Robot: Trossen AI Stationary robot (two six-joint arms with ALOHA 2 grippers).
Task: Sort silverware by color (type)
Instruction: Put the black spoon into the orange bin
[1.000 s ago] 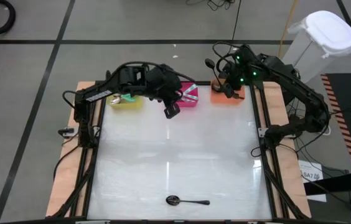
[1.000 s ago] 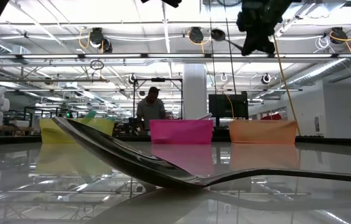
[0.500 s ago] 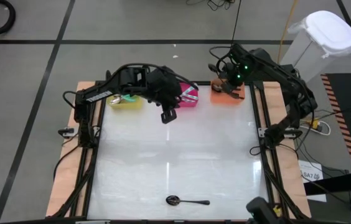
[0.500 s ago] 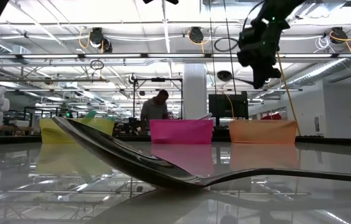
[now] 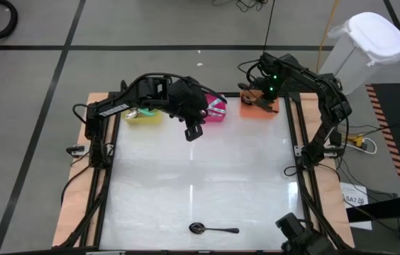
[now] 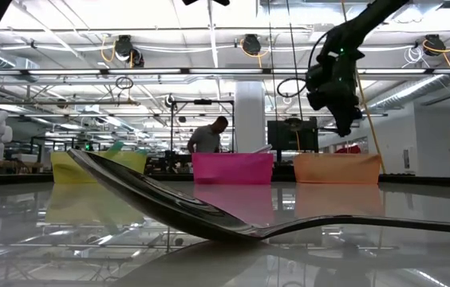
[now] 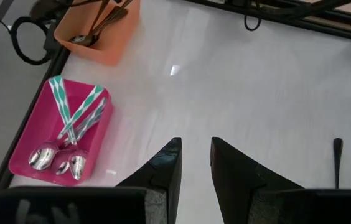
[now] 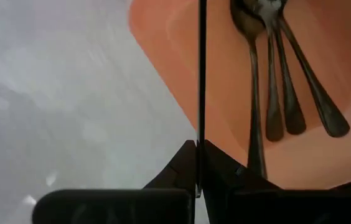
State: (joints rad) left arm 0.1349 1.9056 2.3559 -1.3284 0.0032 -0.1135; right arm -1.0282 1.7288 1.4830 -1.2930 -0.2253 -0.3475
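Dark slim spoon (image 8: 201, 74) pinched in right gripper (image 8: 198, 149) over orange plastic bin (image 8: 225, 124).
Left gripper (image 7: 195, 163) hovers beside that bin's pink neighbour (image 7: 23, 165), jaws slightly apart, empty.

Glossy white table (image 5: 186, 163) in a black frame
Yellow plastic bin (image 5: 145, 117), pink plastic bin (image 5: 215, 110) and orange plastic bin (image 5: 258, 108) along the far edge; one dark spoon (image 5: 214, 229) near the front
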